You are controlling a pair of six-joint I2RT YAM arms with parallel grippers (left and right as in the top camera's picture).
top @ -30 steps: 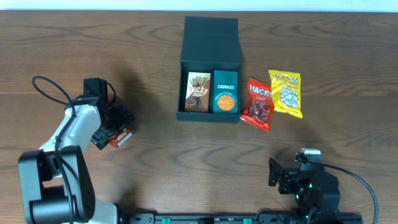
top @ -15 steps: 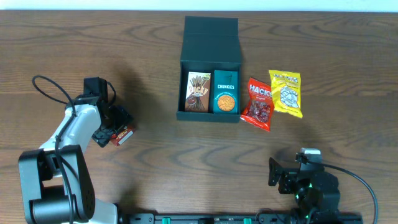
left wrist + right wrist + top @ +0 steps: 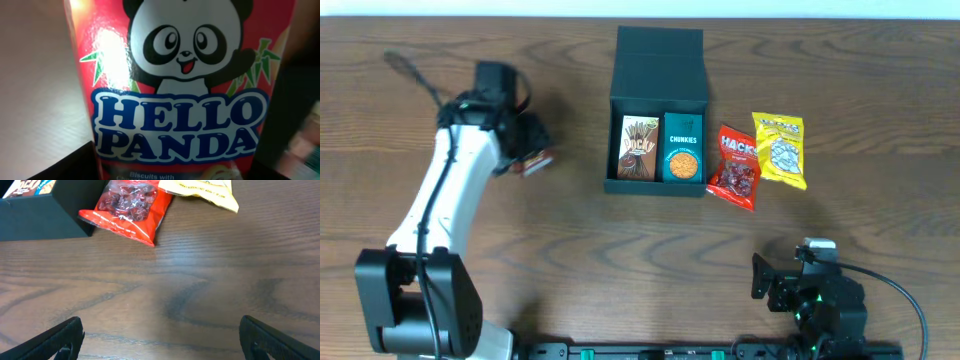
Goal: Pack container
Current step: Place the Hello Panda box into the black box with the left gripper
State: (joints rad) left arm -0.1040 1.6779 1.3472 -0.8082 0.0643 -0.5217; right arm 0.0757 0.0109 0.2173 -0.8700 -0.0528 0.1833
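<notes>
- Container (image 3: 658,62): sat at far centre of table (image 3: 620,260), flap lid folded back on the far side, Pocky box (image 3: 637,147) and Chunkies box (image 3: 682,148) side by side inside.
- Left gripper (image 3: 528,152): hung over the table left of container, well apart from it, jaws clamped on red Hello Panda box (image 3: 180,90).
- Right gripper (image 3: 161,342): sat low at near right, jaws spread wide over bare wood.
- Red Hacks bag (image 3: 736,167): lay against container's near right corner, yellow bag (image 3: 780,148) just beside it, farther right.

Hacks bag (image 3: 735,168) just right of container (image 3: 660,62)
</notes>
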